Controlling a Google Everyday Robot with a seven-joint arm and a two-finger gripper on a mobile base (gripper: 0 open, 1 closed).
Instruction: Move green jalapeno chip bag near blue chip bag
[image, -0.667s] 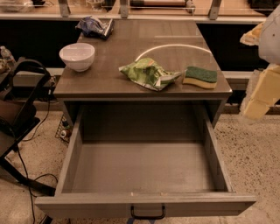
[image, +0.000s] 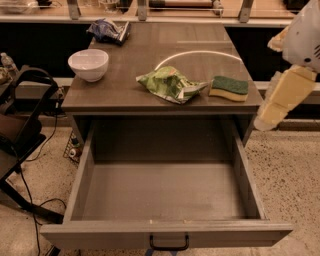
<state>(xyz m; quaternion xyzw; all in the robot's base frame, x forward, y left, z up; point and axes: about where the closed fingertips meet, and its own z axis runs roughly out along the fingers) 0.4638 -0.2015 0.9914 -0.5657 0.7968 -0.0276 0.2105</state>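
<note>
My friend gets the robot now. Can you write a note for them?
Gripper: off the right side of the table, touching nothing.
Green jalapeno chip bag: front middle of the table, next to the sponge.
Blue chip bag: back left corner, behind the bowl.
Done: nothing; the bags lie far apart.
Left: grasp the green bag and set it by the blue one.

Light-green bag (image: 170, 84), dark blue bag (image: 109, 31), cream gripper (image: 270, 112) at right

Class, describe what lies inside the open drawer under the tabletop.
Inside the drawer only its bare grey floor and walls show. The front panel hides the nearest strip of floor. The hand hangs to the right, outside it.
</note>
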